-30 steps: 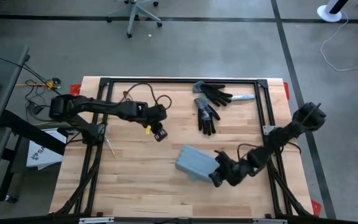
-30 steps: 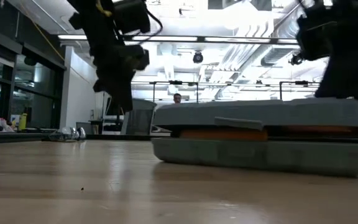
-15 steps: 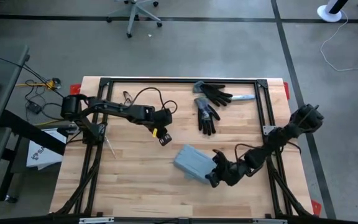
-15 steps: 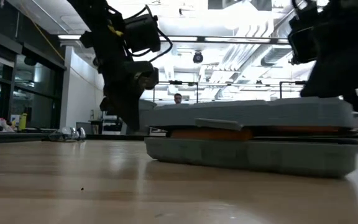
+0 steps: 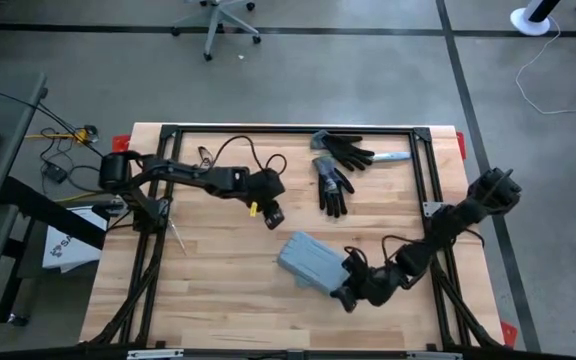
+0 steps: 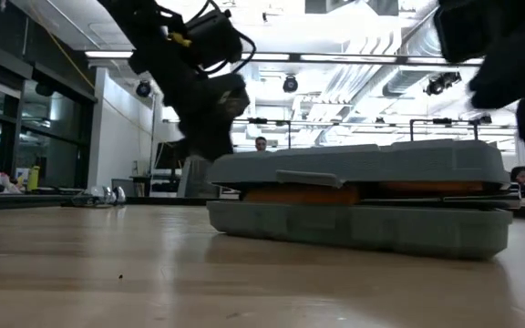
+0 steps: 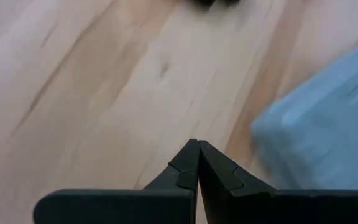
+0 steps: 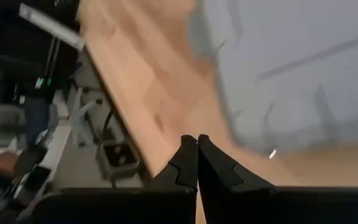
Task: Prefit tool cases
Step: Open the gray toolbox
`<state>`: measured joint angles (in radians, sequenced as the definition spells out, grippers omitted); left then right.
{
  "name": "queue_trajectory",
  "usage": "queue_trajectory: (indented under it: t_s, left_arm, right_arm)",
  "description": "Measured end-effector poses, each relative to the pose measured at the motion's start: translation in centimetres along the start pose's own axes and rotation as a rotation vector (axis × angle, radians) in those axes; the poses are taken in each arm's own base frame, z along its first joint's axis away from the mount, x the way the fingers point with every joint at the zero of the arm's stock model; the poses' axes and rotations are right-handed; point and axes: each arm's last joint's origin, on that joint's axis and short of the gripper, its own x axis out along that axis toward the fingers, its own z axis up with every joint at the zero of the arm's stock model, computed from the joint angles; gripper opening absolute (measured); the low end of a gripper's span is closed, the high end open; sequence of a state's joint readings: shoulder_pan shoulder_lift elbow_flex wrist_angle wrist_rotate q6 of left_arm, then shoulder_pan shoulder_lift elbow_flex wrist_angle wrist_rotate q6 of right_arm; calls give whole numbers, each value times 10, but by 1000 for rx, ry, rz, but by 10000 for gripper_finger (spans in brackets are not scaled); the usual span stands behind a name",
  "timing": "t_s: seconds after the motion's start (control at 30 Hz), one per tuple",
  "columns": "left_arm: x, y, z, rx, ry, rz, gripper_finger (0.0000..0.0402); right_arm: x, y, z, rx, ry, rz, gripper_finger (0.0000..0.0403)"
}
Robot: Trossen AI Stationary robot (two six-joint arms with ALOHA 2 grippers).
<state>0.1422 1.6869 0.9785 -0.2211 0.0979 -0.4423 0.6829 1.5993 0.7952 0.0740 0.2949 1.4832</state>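
We see, low view only: tool case (image 6: 358,199) lid ajar, orange inside. Overhead: left gripper (image 5: 273,215) and right gripper (image 5: 346,296) flank case, both pinched closed, empty.

Grey-blue tool case (image 5: 306,261), orange strip in seam; black & grey gloves (image 5: 336,170) at 12 o'clock; pale wood table (image 5: 218,290); black arms w/ yellow tag (image 5: 253,209).

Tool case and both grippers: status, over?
Left gripper shut, above table beside tool case. Right gripper shut, raised just off case's right end. Gloves apart, farther back.
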Motion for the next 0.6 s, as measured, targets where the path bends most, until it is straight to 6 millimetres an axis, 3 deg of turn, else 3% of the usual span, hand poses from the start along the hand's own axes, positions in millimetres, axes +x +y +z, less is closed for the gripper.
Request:
queue_trajectory:
  t_s: [0.23, 0.43, 0.6]
  left_arm:
    - [23, 3, 13, -15, -19, -81, 0]
    - [49, -1, 19, 15, 45, -152, 0]
    - [53, -5, 21, 22, 57, -180, 0]
  right_arm:
    - [0, 3, -6, 17, 70, -19, 0]
    - [20, -7, -11, 51, 83, -53, 0]
    - [34, -23, -13, 98, 83, -146, 0]
